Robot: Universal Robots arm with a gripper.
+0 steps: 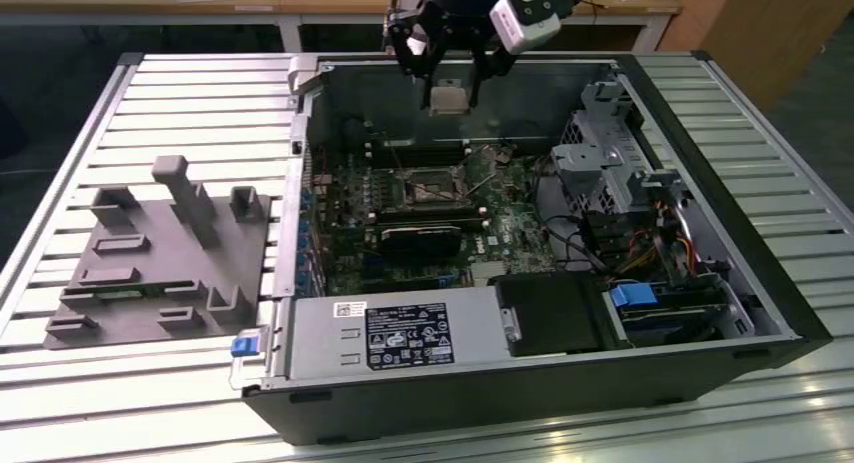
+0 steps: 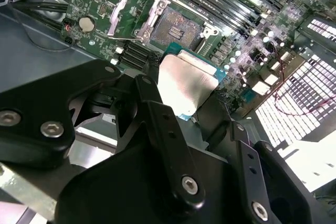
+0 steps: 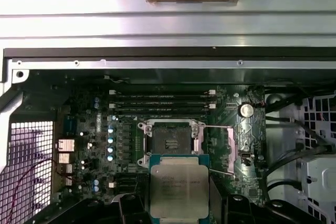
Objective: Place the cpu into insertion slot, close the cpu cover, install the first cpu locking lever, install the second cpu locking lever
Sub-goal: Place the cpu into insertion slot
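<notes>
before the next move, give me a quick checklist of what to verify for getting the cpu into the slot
1. cpu gripped by the end effector: ok, clamped on two edges, silver top showing in both wrist views.
2. insertion slot bare: ok, dark centre exposed, nothing in it.
3. cpu cover out of the way: ok, flipped open beside the slot.
4. cpu lined up over the slot: not ok, it hangs high above the board and in both wrist views appears beside the slot, not over it.
5. cpu corner orientation matching the slot: cannot tell.
</notes>
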